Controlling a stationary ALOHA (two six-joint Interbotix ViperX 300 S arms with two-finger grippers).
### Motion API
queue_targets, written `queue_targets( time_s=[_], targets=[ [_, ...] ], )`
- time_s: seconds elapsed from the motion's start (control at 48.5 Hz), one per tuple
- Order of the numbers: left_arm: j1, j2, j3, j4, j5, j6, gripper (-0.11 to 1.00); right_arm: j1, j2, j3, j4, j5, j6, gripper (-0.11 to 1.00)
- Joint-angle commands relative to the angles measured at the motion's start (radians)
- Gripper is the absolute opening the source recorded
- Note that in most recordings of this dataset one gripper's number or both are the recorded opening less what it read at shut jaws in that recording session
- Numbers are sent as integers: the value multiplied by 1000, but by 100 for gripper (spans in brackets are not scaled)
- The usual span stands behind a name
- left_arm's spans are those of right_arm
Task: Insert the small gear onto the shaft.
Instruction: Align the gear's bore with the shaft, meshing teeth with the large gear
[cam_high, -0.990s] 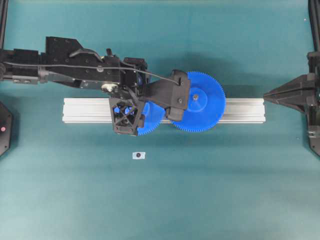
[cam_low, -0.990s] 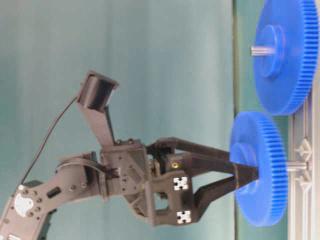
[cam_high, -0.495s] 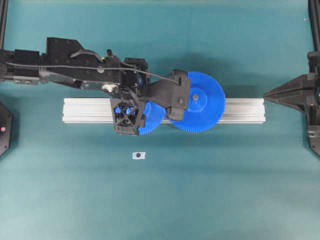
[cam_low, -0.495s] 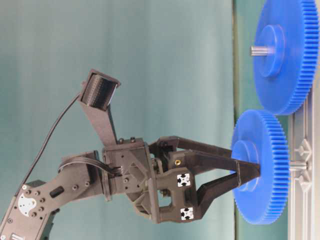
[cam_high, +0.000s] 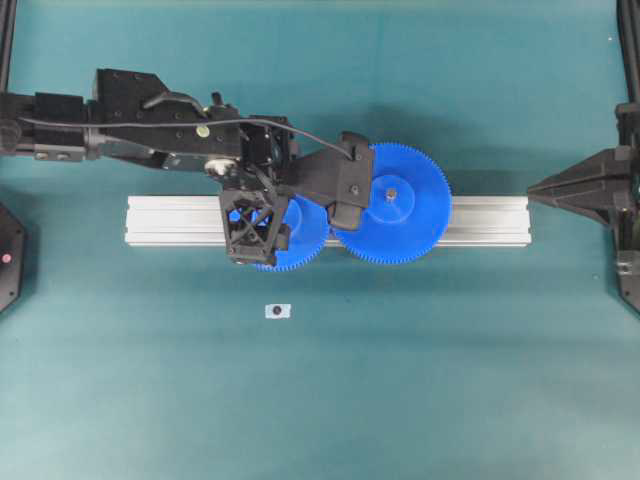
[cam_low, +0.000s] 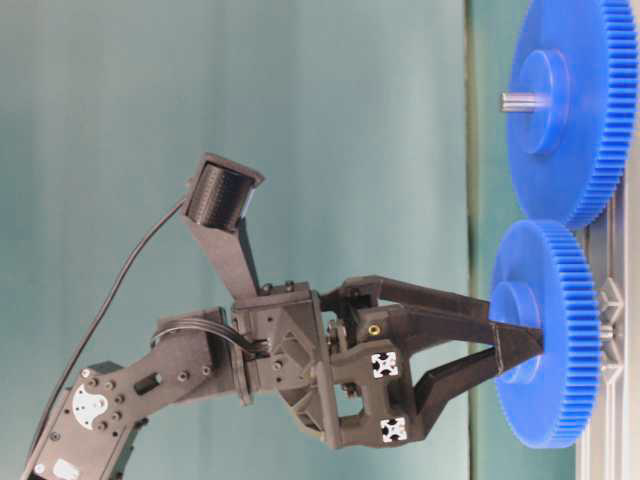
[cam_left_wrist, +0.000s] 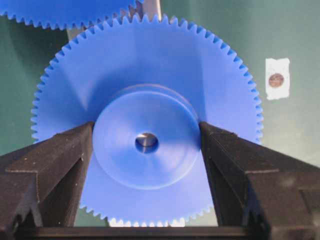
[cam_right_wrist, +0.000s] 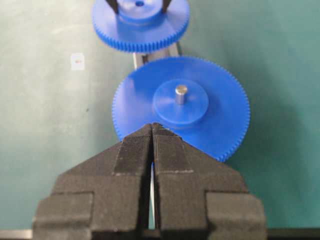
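The aluminium rail (cam_high: 480, 220) carries the larger gear (cam_high: 405, 215) on its own post. Beside it, teeth meeting, the small gear (cam_left_wrist: 145, 125) sits over the shaft (cam_left_wrist: 146, 143), whose tip shows in the bore. My left gripper (cam_left_wrist: 146, 150) clamps its hub. My right gripper (cam_right_wrist: 152, 142) is closed, holding nothing.

1. The small gear (cam_left_wrist: 145, 135) fills the middle of the left wrist view, teeth crisp most of the way round, face-on to the camera.
2. The left gripper (cam_left_wrist: 146, 142) has its two black fingers (cam_left_wrist: 60, 160) pressed against either side of the raised round hub.
3. In the centre hole, a grey metal shaft (cam_left_wrist: 147, 143) end shows.
4. Top left, the toothed edge of the larger blue gear (cam_left_wrist: 60, 11) peeks in, right beside the small one.
5. Off to the right, a white tag with a dark dot (cam_left_wrist: 276, 79) lies on the green table (cam_left_wrist: 295, 35).
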Motion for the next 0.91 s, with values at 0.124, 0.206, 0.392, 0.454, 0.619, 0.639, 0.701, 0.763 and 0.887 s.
queue_targets(
  time_s=[0.124,0.206,0.392,0.454,0.619,0.639,0.701,0.763,0.887],
  targets=[
    [11,-21,-26,5,-9,2,72,-3,5,-6,2,-5,9,6],
    [11,-23,-34,5,-11,2,72,-3,5,-3,2,-6,9,6],
    [11,-18,-34,5,-11,3,72,-3,5,-3,2,-5,9,6],
    [9,-17,-35,5,-9,2,72,-3,5,-3,0,-6,9,7],
    [5,-20,-38,5,5,-8,76,-3,5,-2,2,-5,9,6],
    [3,-21,-40,5,6,-6,79,-3,5,-3,0,-5,9,6],
    [3,-23,-51,5,8,-2,87,-3,5,-3,2,-5,9,6],
    [3,-25,-64,5,11,-2,86,-3,5,-3,0,-5,9,6],
    [3,-23,-74,5,14,0,82,-3,3,-2,0,-5,9,6]
  ],
)
